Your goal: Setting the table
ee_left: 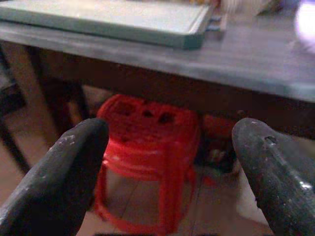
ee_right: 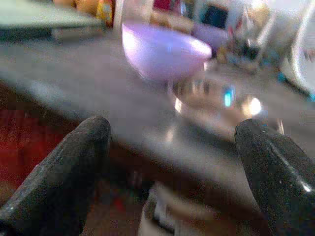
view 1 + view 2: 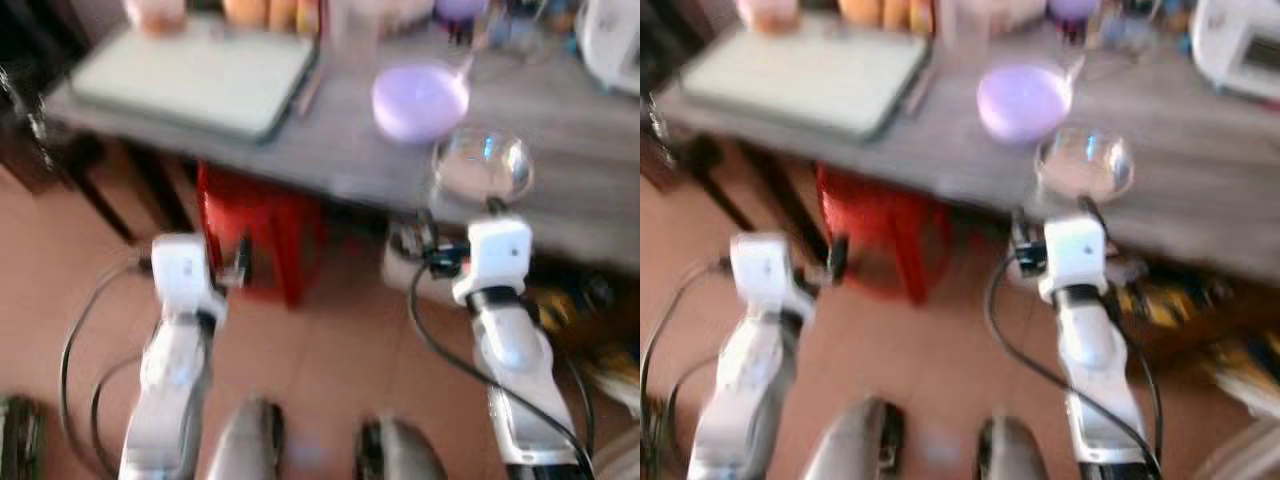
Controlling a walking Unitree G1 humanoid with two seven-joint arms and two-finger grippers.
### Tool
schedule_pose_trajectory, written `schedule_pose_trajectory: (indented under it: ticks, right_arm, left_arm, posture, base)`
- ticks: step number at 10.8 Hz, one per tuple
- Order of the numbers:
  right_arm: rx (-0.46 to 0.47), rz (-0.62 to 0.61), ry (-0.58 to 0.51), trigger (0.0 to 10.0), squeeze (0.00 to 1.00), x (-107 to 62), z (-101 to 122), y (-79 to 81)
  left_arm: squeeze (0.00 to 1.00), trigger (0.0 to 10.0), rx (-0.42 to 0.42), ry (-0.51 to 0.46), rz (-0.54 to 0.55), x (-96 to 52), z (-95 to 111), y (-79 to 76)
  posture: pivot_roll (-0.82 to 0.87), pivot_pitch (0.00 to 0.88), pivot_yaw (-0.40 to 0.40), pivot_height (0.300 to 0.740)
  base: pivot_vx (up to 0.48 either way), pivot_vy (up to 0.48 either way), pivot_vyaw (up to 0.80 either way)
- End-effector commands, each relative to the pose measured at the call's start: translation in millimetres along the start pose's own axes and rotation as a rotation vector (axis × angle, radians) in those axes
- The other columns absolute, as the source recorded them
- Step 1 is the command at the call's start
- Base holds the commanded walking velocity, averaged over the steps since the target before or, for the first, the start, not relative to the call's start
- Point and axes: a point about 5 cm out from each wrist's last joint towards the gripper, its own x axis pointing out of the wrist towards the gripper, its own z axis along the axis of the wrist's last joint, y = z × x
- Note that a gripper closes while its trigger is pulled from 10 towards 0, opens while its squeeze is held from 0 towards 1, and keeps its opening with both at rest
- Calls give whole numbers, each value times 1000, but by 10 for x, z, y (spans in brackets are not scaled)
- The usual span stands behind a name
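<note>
Blurred frames hid fine detail. We found the right gripper (image 2: 170, 184) wide open, empty, just short of the metal bowl (image 3: 482, 162) on the counter (image 3: 580, 200); left gripper (image 1: 170, 184) likewise open, empty.

A matt grey wood-grain table top (image 3: 560, 110) is seen, with a glossy metal bowl (image 3: 484, 163), a smooth lilac plastic-looking bowl (image 3: 420, 100), and a red moulded plastic stool (image 1: 147, 147) beneath.

We see a lilac bowl (image 3: 420, 101) and a shiny metal bowl (image 3: 483, 162) on our grey table (image 3: 340, 150), a pale green tray (image 3: 200, 78), a red plastic stool (image 1: 147, 157) over terracotta floor (image 3: 330, 350), and black fingers (image 1: 54, 187).
</note>
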Motion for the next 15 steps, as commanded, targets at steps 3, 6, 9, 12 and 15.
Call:
schedule_pose_trajectory:
  ticks: [3,6,9,12,15]
  right_arm:
    - [149,-31,24,10000,0,-46,-69,25]
    - [111,-10,2,10000,0,-28,-43,25]
    - [110,-3,11,10000,0,-24,-47,25]
    - [119,24,17,10000,0,-27,-56,49]
    - [121,43,29,10000,0,-16,-70,51]
  left_arm:
    - [0,10000,12,8,5,-28,-35,10]
    - [0,10000,47,-8,-11,-20,-23,-12]
    - [0,10000,34,-13,-40,-31,-2,-24]
    - [0,10000,24,-12,-45,-47,0,-25]
    - [0,10000,16,-7,-47,-57,-15,-26]
  posture:
    - [12,212,-16,740]
    - [10,215,-17,740]
    - [7,226,-15,740]
    - [6,230,-17,740]
    - [6,234,-24,740]
  base:
    - [-299,0,0]
    - [0,0,0]
    - [0,0,-475]
    - [0,-92,-533]
    - [0,-291,-467]
